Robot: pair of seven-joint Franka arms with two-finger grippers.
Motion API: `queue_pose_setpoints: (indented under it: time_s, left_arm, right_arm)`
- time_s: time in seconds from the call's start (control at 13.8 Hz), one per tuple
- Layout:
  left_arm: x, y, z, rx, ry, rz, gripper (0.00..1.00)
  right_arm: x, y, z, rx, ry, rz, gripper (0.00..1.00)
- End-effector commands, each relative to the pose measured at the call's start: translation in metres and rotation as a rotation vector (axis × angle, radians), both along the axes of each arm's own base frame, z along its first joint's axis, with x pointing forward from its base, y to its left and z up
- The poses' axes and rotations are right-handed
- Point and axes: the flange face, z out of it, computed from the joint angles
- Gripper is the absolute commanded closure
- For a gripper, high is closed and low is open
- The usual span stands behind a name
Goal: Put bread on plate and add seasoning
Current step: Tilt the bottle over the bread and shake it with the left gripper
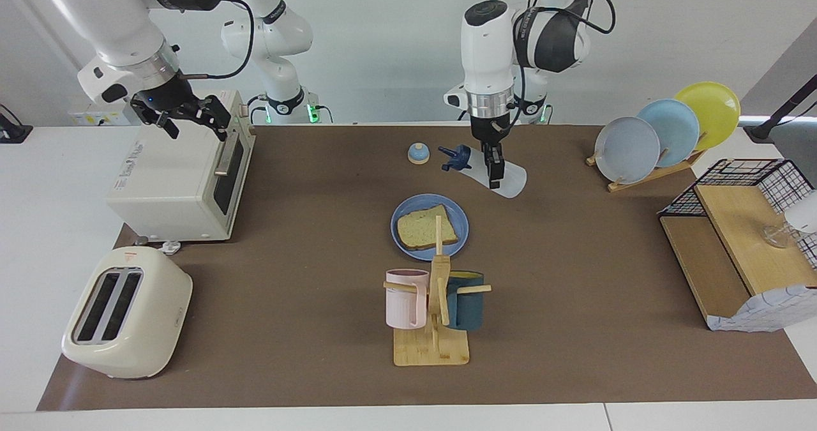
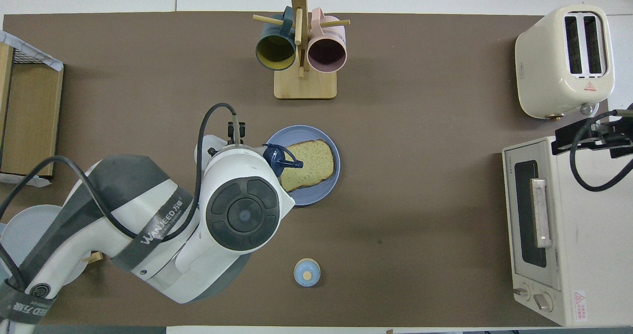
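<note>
Bread (image 1: 426, 230), a square tan slice with brown crust, is lying on the round blue plate (image 1: 459, 234) mid-table. Left gripper (image 1: 493, 168) is clamping the translucent seasoning (image 1: 485, 172) bottle, tilted, probably above the plate's rim. Next: nozzle over crumb, squeeze. Right gripper (image 1: 180, 117) is waiting open-fingered over the toaster oven (image 1: 171, 185).

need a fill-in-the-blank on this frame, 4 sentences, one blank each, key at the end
1. The bread lies on the blue ____.
2. The left claw is shut on the seasoning, which it holds tilted with its ____ cap toward the right arm's end of the table.
3. The right claw hangs open over the ____, holding nothing.
4. The bell stands ____ to the robots than the plate.

Missing words: plate; navy-blue; toaster oven; nearer
</note>
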Motion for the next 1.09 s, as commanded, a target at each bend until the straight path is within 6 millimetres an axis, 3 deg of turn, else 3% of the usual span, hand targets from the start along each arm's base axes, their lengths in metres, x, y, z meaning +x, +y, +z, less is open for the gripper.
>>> queue_pose_setpoints:
  time_s: [0.0,0.43,0.58,0.72,0.87,1.01]
  left_arm:
    - [-0.008,-0.034,-0.011,0.097,-0.043,0.004,1.00]
    - [-0.025,-0.044,-0.005,0.295,-0.142,-0.062,1.00]
    - [-0.028,-0.065,-0.037,0.376,-0.143,-0.086,1.00]
    - [-0.021,-0.078,-0.051,0.392,-0.156,-0.060,1.00]
    - [-0.025,-0.104,-0.079,0.510,-0.192,-0.086,1.00]
    - [-0.021,-0.111,-0.095,0.572,-0.218,-0.093,1.00]
  right_arm:
    - [-0.001,-0.008,-0.003,-0.017,-0.008,0.026,0.00]
    - [-0.006,-0.032,-0.004,-0.001,-0.002,0.006,0.00]
    - [-0.005,-0.022,-0.004,-0.004,-0.002,0.024,0.00]
    - [-0.007,-0.021,-0.003,-0.014,0.009,0.027,0.00]
    - [-0.007,-0.021,-0.004,-0.013,0.014,0.030,0.00]
    - [-0.004,-0.026,-0.002,-0.010,-0.009,0.036,0.00]
